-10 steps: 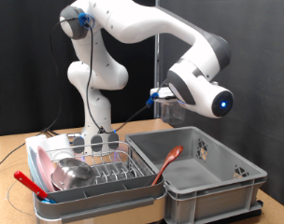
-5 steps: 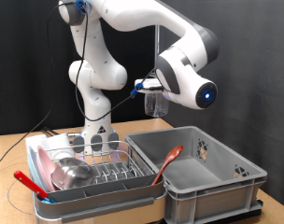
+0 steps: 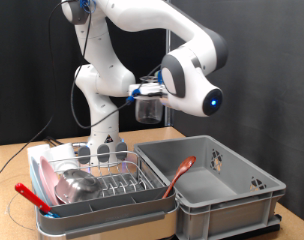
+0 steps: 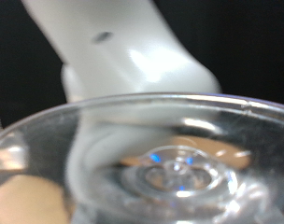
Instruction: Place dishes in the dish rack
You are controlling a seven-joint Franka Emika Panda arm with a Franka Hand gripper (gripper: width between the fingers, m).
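My gripper (image 3: 150, 92) is shut on a clear drinking glass (image 3: 149, 110) and holds it high in the air, above the gap between the rack and the tub. The glass (image 4: 151, 159) fills the wrist view, so the fingers are hidden there. The chrome wire dish rack (image 3: 117, 183) stands on the table at the exterior view's lower left. A pink plate (image 3: 44, 168) leans in its left end and a shiny steel bowl (image 3: 78, 185) lies in it. A thin red long-handled utensil (image 3: 179, 175) leans in the rack's right end.
The large grey tub stands right of the rack and touches it. A grey utensil holder sits at the rack's front. Another red piece (image 3: 32, 196) lies at the rack's front left corner. The arm's base (image 3: 102, 120) stands behind the rack.
The arm has swung towards the exterior view's left with the glass, from above the tub's back edge to above the rack's right end.
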